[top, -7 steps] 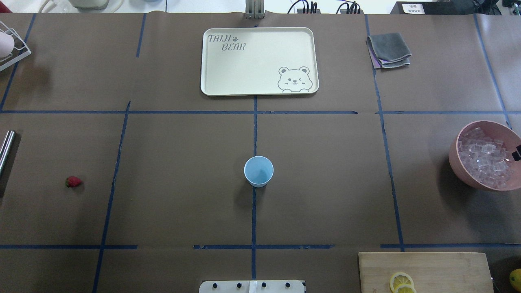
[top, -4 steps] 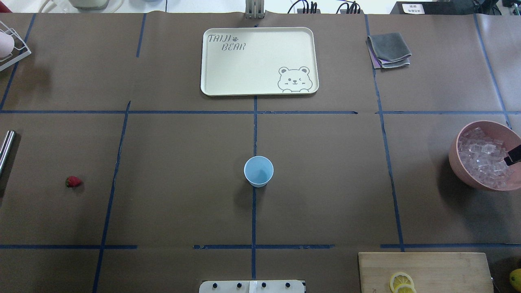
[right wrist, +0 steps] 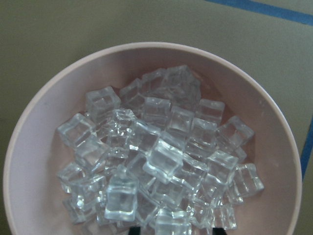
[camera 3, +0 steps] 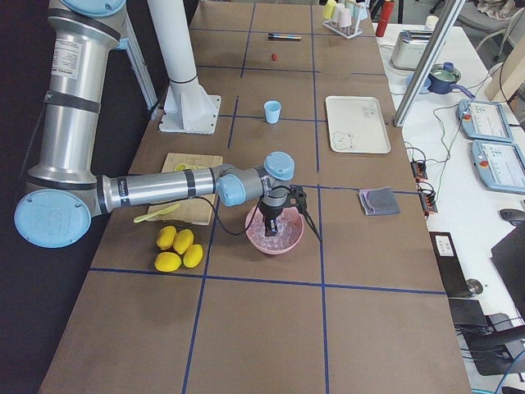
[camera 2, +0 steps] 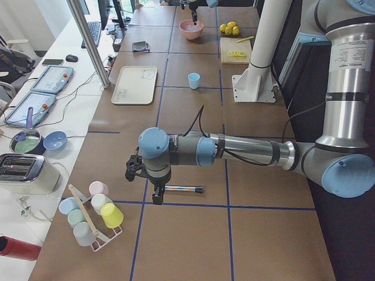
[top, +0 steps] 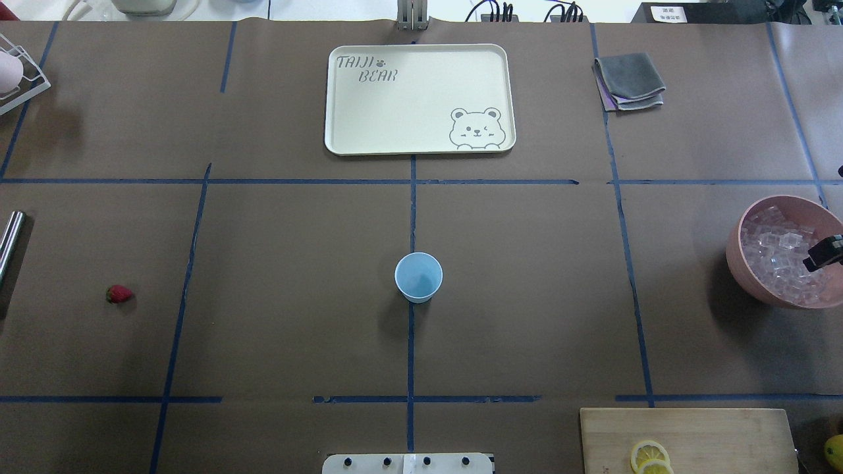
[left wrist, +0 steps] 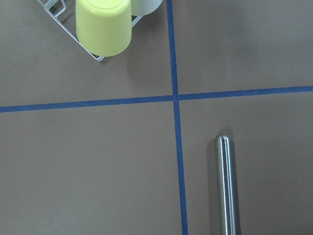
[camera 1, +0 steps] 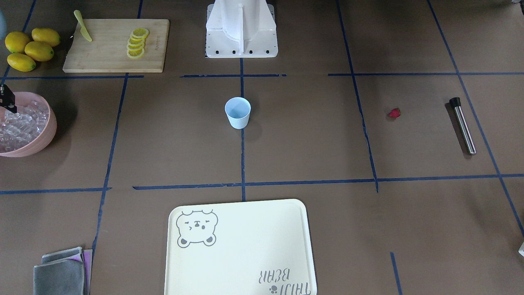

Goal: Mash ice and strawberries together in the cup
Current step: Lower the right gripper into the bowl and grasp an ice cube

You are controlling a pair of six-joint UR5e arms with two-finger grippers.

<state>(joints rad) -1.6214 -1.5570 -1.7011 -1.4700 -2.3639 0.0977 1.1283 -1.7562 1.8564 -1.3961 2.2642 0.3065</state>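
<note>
Right gripper [camera 3: 270, 226] over ice [right wrist: 156, 161], whole only in side view.

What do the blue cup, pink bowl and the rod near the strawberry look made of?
Cup: likely plastic, matte, opaque even pale blue.
Pink bowl: probably plastic or melamine, smooth satin wall, soft sheen.
Rod: metal, likely stainless steel, silvery with a bright lengthwise highlight; one end capped black.

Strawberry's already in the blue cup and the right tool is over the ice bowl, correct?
Not quite. The overhead view shows the strawberry lying on the table, well to the left of the cup, which is empty. The right tool is over the pink bowl of ice, as you say.
</note>
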